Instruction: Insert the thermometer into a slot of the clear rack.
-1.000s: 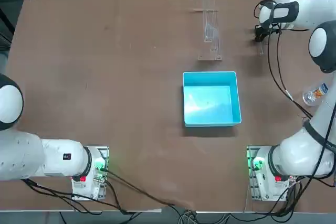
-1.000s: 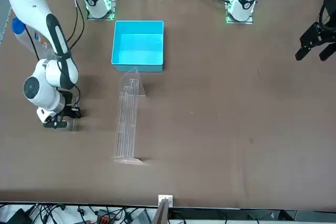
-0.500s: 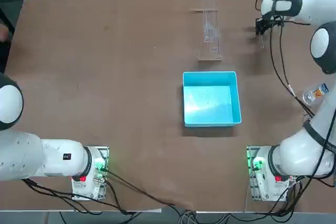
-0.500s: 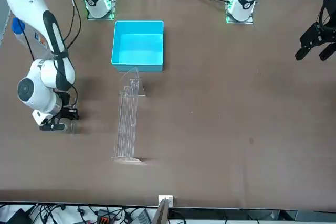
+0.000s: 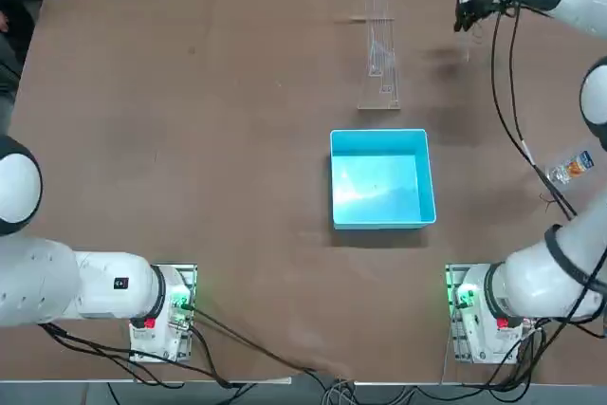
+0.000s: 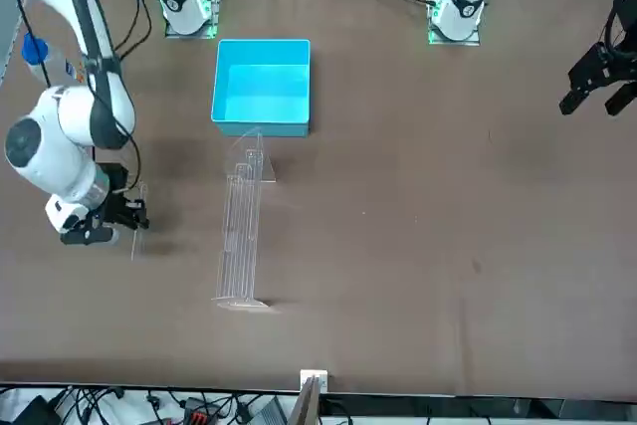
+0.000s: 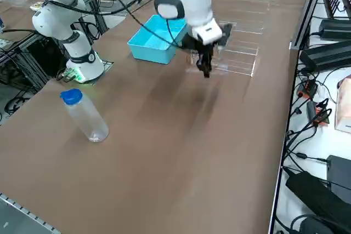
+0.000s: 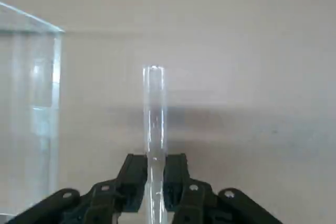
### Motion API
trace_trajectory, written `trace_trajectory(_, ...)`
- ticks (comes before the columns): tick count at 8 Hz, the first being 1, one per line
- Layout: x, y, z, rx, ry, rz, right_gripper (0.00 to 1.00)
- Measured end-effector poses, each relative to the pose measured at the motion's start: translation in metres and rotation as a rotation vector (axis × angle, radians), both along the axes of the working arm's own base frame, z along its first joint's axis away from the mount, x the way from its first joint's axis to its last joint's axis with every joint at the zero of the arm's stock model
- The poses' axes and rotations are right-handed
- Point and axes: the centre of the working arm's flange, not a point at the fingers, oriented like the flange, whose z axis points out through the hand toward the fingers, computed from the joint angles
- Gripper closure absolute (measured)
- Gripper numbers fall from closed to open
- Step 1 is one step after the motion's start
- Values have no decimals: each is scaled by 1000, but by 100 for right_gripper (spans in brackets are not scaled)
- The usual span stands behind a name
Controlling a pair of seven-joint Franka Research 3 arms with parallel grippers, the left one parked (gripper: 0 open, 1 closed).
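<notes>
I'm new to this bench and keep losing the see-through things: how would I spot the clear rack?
Find the light-blue square bin on the brown table. The long, narrow, transparent stepped rack starts beside it, pointing away from the arms' bases. Unlike the bin, it's see-through, with thin bright edges.

The table (image 5: 256, 263) has a smooth brown top with a soft, low sheen. Clear, glossy plastic makes up the rack (image 6: 239, 236), and the thermometer (image 8: 155, 108) looks glassy and smooth; the bin (image 5: 382, 182) is smooth light-blue plastic.
</notes>
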Motion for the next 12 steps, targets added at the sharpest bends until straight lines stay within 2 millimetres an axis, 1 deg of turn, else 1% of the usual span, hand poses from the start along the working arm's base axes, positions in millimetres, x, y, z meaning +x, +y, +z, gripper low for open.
trace_trajectory(4, 1, 105, 32, 73, -38, -158, 78)
trace_trajectory(5, -1, 127, 38, 83, -44, -182, 78)
trace_trajectory(6, -3, 146, 39, 84, -49, -202, 78)
trace_trajectory(7, -4, 162, 33, 77, -56, -220, 78)
trace_trajectory(9, -5, 185, 16, 80, -65, -232, 78)
trace_trajectory(10, -7, 192, 8, 81, -61, -229, 78)
trace_trajectory(12, -10, 204, 0, 84, -56, -232, 78)
